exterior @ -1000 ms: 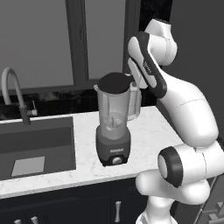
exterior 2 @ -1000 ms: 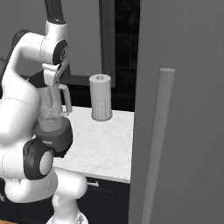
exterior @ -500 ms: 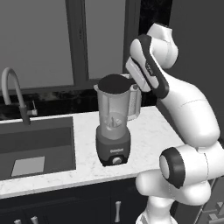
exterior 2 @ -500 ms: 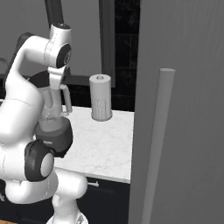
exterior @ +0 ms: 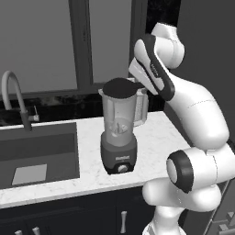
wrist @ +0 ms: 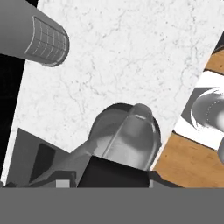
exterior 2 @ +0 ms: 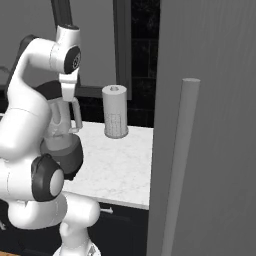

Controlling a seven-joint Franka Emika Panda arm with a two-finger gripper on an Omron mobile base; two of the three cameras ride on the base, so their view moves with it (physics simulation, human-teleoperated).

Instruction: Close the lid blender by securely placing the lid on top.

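The blender stands on the white marble counter, a clear jar on a dark grey base with a round front knob. The black lid lies flat across the jar's mouth, its tab pointing right toward my hand. My gripper hangs fingers-down at that tab, over the jar's handle. In the hand view the gripper has a black block, the lid's edge, between its tips, which stand wide apart, and it looks open. The clear handle curves just below. My arm hides much of the blender.
A white paper-towel roll stands at the back of the counter, right of the blender; the roll lies top left in the hand view. A sink with a faucet lies left. A tall grey panel closes the right side.
My hand dipped a little toward the jar's top and the wrist turned slightly. The lid has stayed at the jar's mouth and the blender has not moved.
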